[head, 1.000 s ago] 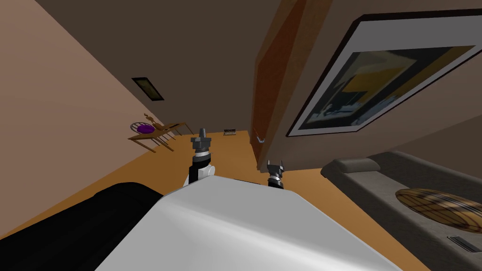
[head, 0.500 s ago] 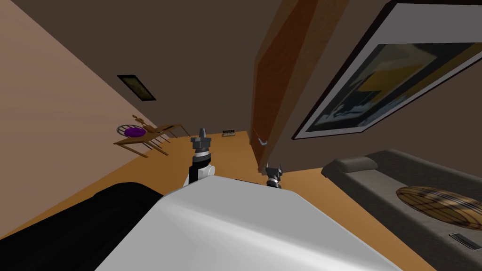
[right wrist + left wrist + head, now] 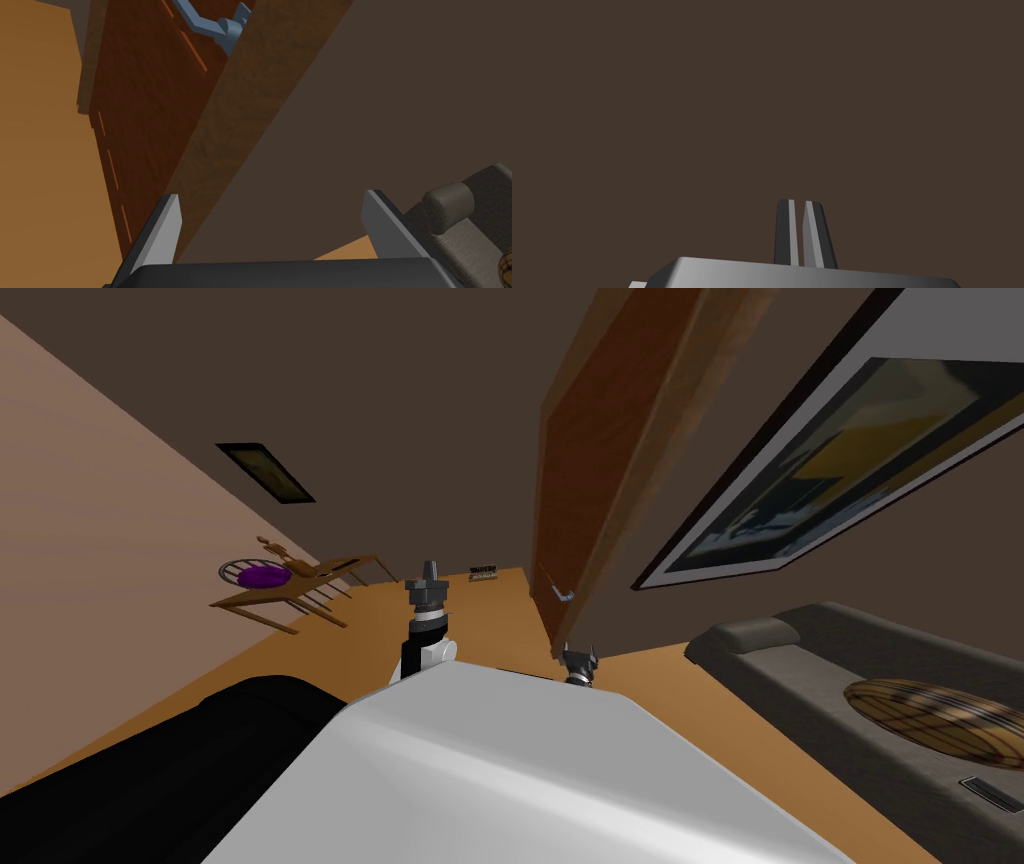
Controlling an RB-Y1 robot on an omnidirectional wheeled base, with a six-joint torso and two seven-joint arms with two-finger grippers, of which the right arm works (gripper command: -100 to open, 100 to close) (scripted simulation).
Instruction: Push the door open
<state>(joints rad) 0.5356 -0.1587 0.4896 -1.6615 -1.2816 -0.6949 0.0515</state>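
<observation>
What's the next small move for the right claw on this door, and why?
Probably shift the right claw sideways until it faces the red-brown door panel, before pushing. Its open fingers now straddle the lighter brown frame and the dark wall, touching neither, so a push from here would likely land on the frame, not the door.

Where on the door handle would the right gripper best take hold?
Probably the long bar of the handle, away from its pivot. Approach from the face of the door with the open right gripper straddling it, since the bar stands off the panel.
</observation>
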